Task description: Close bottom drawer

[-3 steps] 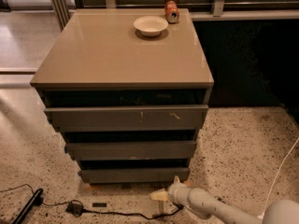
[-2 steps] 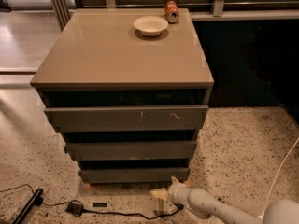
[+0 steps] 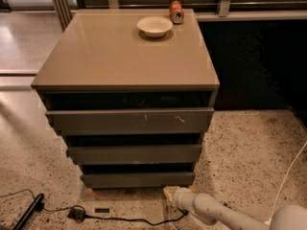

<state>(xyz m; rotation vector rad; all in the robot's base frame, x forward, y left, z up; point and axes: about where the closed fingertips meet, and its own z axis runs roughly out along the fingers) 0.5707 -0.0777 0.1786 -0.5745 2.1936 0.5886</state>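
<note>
The bottom drawer [image 3: 138, 179] is the lowest and narrowest of three grey-brown fronts on the cabinet [image 3: 125, 56]. Its plain front sits close in under the middle drawer [image 3: 134, 154], with a dark gap above it. My gripper [image 3: 169, 194] is low over the floor just below the bottom drawer's right end, on the white arm [image 3: 216, 212] that comes in from the lower right. The top drawer [image 3: 129, 120] is the widest and has white scratches on its front.
A white bowl [image 3: 154, 26] and an orange can [image 3: 176, 11] stand at the back of the cabinet top. A black cable and plug [image 3: 76, 213] lie on the speckled floor at the lower left. A white cord [image 3: 288, 176] runs along the right.
The arm has shifted slightly, with the gripper staying near the bottom drawer's right corner. The drawers look the same.
</note>
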